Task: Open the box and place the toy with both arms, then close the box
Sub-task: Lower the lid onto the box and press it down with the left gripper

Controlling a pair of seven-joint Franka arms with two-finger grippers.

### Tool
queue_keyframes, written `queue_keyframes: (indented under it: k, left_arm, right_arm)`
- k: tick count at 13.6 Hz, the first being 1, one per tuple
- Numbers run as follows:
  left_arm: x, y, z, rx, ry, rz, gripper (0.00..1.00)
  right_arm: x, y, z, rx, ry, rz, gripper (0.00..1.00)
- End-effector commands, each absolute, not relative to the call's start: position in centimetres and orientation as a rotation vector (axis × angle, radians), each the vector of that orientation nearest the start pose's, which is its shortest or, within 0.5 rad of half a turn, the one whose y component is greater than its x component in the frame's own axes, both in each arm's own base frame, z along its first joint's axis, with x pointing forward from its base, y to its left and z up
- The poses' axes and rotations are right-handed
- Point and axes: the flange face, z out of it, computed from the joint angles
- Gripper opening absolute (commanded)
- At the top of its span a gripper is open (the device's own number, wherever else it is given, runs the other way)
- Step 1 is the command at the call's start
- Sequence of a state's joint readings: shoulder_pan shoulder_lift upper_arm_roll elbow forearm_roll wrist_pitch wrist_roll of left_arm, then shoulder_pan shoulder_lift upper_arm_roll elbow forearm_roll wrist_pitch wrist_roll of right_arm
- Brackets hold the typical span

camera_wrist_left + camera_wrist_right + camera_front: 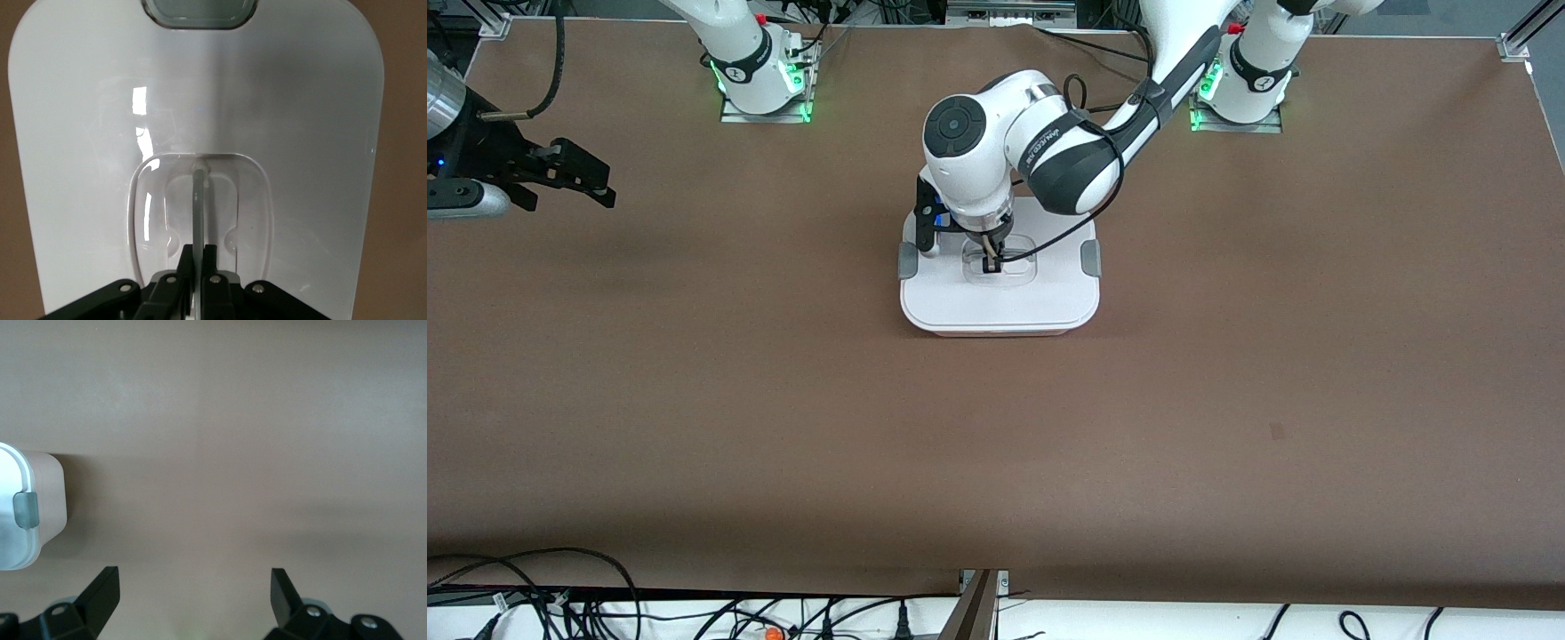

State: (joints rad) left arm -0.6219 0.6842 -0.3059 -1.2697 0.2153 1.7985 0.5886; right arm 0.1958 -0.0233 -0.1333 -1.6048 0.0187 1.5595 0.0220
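box mid-surface, lid on, long axis 9–3 across front camera's view; left gripper fingers pinching lid's centre handle; right gripper waits, fingers spread, at right arm's end.

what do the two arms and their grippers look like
Both arms are white and jointed with black bands. The left arm has a round dark cap on one joint, grey lettering and a black cable along it. The left gripper and right gripper are black, with two fingers.
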Motion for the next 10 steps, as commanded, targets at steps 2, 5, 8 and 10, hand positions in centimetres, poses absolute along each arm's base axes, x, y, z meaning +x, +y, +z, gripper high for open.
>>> queue_keyframes:
  k: [2,5,8,10]
  left_arm:
    - [48.45,-53.01,35.35,-2.191,2.151,0.221,0.0]
    - [48.34,-53.23,34.97,-2.164,2.151,0.215,0.0]
    - [48.32,-53.21,34.9,-2.163,2.152,0.218,0.0]
    - [48.47,-53.14,35.37,-2.175,2.144,0.211,0.99]
  right_arm:
    - [54.4,3.32,62.55,-3.128,-0.036,0.042,1.0]
    - [54.4,3.34,62.55,-3.126,-0.029,0.042,1.0]
    - [54.37,3.52,62.54,-3.125,-0.034,0.045,1.0]
    - [54.37,3.52,62.54,-3.125,-0.034,0.045,1.0]
